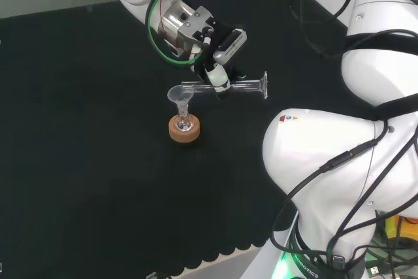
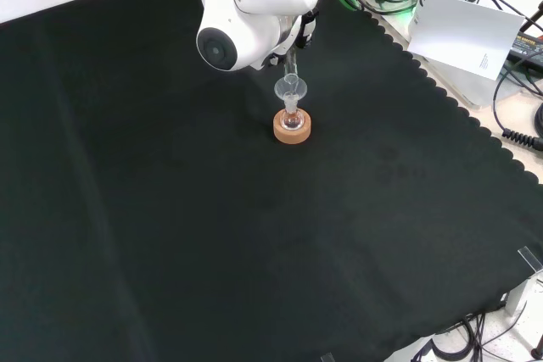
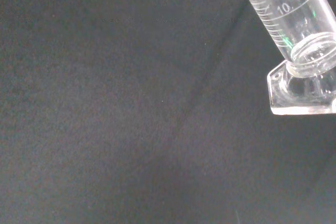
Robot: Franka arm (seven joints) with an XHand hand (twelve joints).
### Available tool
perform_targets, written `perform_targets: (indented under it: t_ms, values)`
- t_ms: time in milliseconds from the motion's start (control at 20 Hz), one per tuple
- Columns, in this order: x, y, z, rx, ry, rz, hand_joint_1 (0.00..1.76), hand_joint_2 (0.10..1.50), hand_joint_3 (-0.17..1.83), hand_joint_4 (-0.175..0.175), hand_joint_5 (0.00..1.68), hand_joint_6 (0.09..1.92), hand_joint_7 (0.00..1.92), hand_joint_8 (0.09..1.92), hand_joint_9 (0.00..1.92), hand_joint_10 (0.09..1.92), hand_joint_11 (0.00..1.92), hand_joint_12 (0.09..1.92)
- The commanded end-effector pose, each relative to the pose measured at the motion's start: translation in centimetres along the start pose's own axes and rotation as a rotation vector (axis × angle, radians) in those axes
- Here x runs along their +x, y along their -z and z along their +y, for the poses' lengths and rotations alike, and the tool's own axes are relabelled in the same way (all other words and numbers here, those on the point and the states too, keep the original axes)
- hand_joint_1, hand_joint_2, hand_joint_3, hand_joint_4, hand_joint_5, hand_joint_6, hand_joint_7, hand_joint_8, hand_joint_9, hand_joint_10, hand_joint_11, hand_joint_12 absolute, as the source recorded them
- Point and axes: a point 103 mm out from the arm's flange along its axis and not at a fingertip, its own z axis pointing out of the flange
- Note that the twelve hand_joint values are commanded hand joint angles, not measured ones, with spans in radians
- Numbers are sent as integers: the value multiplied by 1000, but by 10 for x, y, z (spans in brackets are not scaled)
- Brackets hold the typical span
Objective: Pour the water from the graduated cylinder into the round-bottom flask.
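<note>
Even, bright overhead light falls on the black cloth (image 2: 170,209). The white arm links (image 1: 326,161) glare. Shadows are faint.

In the head view the cylinder (image 1: 235,86) lies level, mouth over the funnel (image 1: 178,95) in the flask (image 1: 184,122) on its stand (image 1: 185,129).

Up close in my wrist view, the graduated cylinder (image 3: 286,14) shows its scale marks and one readable number, "10", just above its foot. Nothing else is legible to me.
</note>
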Motion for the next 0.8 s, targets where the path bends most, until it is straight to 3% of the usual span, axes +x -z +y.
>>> perform_targets:
  t_ms: [50,800]
  values:
    - [0,0,-1,7,-1,-6,1260,1113,1,-175,967,1007,1001,1000,1411,87,1101,854]
    - [0,1,-2,24,-20,-13,1259,1114,0,-175,965,1010,999,1002,1413,87,1102,855]
